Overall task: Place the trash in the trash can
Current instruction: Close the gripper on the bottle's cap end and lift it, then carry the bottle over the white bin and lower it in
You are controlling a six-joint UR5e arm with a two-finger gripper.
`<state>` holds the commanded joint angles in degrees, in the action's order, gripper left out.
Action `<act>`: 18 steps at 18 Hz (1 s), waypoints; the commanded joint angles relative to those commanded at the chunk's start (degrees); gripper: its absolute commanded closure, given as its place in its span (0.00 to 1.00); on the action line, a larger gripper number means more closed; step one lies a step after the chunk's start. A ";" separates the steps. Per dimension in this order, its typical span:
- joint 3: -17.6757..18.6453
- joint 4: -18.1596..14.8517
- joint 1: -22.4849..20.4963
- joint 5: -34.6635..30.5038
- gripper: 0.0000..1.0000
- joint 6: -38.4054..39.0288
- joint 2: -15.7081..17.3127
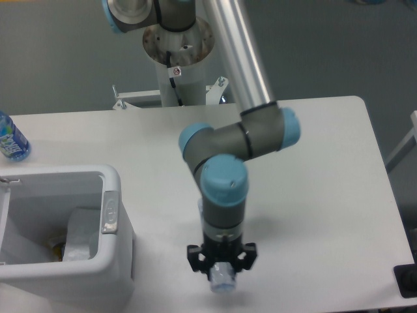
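The arm, a smooth silver tube with grey joints and glossy blue caps, is reaching down from its white pedestal at the top and pointing at a slant towards the matte white worktop point(326, 163). Its black pincer point(222, 277) is hanging near the front edge, with a rounded, translucent, blue-tinged end of the bottle point(222, 282) showing between its fingers; the pincer is pinching that bottle, though the wrist is covering the rest of the bottle's length, so its crushed shape is hard to make out, and it is lifted clear of the worktop. To the left, well apart from the pincer, the can point(117, 274) is sitting on the worktop: white, smooth plastic, rectangular with rounded corners and a thick rim, with a grey latch point(109, 212) on the side facing the arm. Its left part is running out of the frame. Inside it a pale, blocky shape is lying with something small and yellowish beside it, both too blurred to name. At the far left edge a water bottle point(12, 140) with a blue label is standing, partly cut off. Nothing is lying between the pincer and the can. The wrapper is not to be made out anywhere.
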<state>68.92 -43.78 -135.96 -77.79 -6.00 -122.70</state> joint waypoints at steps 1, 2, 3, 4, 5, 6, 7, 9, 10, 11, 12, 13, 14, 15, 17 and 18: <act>-1.50 1.66 0.00 0.27 0.44 1.85 0.61; -2.56 3.85 0.00 0.36 0.44 3.69 1.14; -3.35 5.62 0.00 0.36 0.44 4.75 1.93; -4.05 6.59 0.26 0.36 0.44 5.03 2.72; -4.84 6.77 0.44 0.45 0.44 5.20 3.60; -5.46 6.78 0.61 0.80 0.44 5.47 4.57; -5.90 6.78 0.96 1.84 0.44 5.90 5.53; -5.82 6.78 2.36 4.04 0.44 6.08 7.47; -5.82 6.78 3.76 4.14 0.44 6.17 8.09; -5.73 6.78 5.08 4.14 0.44 6.08 8.70; -5.64 6.78 6.23 4.05 0.44 5.65 9.05; -5.64 6.78 6.85 4.05 0.44 5.73 9.58; -5.64 6.86 8.77 4.05 0.44 5.56 9.67; -5.99 6.86 10.79 3.96 0.44 5.47 9.67; -5.91 6.86 13.17 3.96 0.44 5.56 9.59; -5.73 6.78 14.75 3.96 0.44 5.47 9.41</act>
<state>63.19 -37.00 -121.22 -73.83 -0.53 -113.29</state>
